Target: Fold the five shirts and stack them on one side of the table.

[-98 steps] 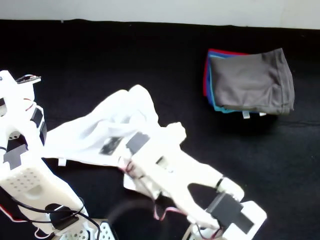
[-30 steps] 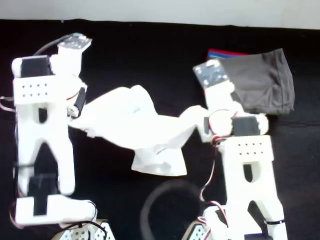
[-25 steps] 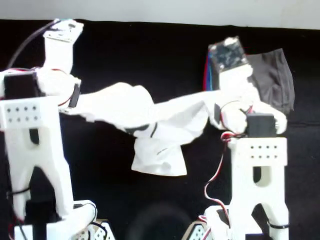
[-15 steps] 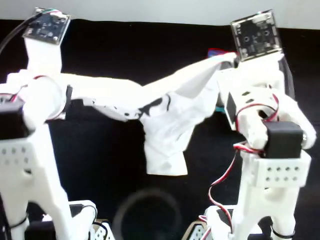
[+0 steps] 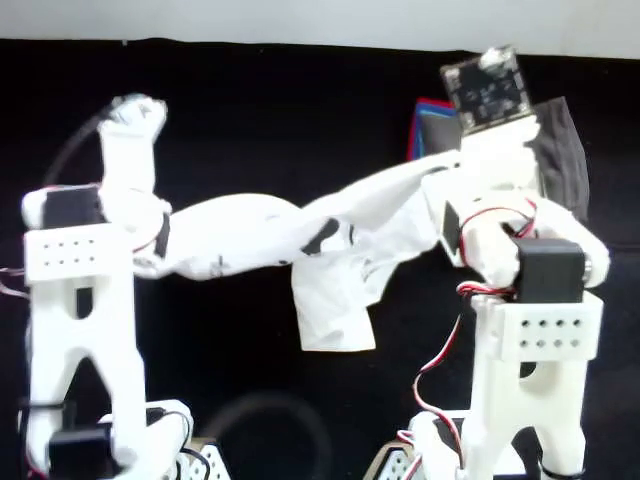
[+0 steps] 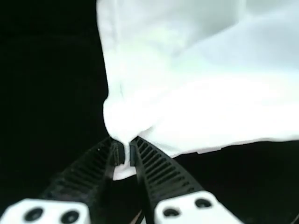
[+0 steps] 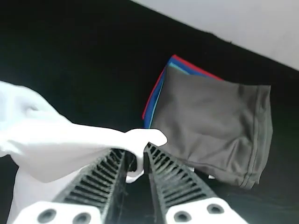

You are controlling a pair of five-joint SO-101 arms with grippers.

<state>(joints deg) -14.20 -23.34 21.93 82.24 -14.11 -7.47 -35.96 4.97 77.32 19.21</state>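
High view: the white shirt (image 5: 290, 230) hangs stretched between the left arm (image 5: 75, 290) and the right arm (image 5: 530, 290), its middle sagging in a loose flap toward the black desk (image 5: 280, 100). A few seconds ago it lay crumpled on the desk. Since then the arms have lifted it and drawn apart, and in the last half second they have come down a little. The folded stack (image 5: 565, 135) sits at the far right side, partly behind the right arm.

Left wrist view: the left end effector (image 6: 125, 154) is clamped on a bunched edge of the shirt, fingers nearly together with cloth between them.

Right wrist view: the right end effector (image 7: 137, 161) is pinched on the opposite edge of the shirt. Beyond it lies the stack, a grey shirt (image 7: 215, 119) on top with red, blue and teal edges showing beneath.

This looks like the last shirt, now spread enough to be laid flat for folding.
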